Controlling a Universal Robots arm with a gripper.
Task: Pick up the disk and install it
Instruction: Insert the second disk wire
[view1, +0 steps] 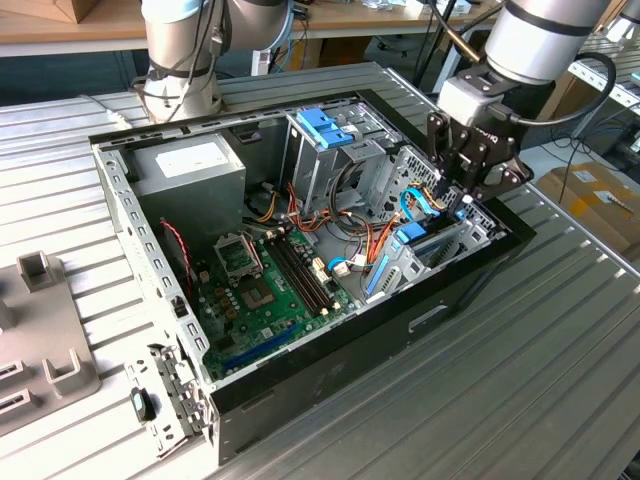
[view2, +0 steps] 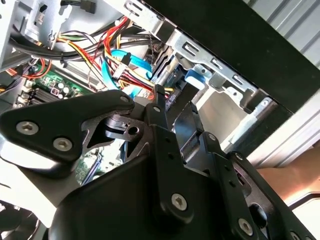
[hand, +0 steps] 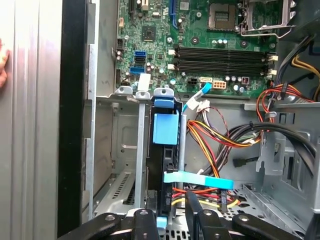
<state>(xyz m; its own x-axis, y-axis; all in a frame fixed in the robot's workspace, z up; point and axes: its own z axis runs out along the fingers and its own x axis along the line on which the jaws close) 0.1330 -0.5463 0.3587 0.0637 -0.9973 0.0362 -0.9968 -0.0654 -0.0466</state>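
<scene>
My gripper (view1: 468, 190) hangs over the drive bay (view1: 450, 240) at the exterior view's right end of the open computer case (view1: 300, 370), its black fingers (hand: 192, 205) set a little apart with nothing clamped between them. The disk (hand: 165, 150) stands on edge in a bay slot directly below those fingers, blue rail uppermost, beside the green motherboard (view1: 265, 285) and a tangle of coloured cables (hand: 215, 140).
</scene>
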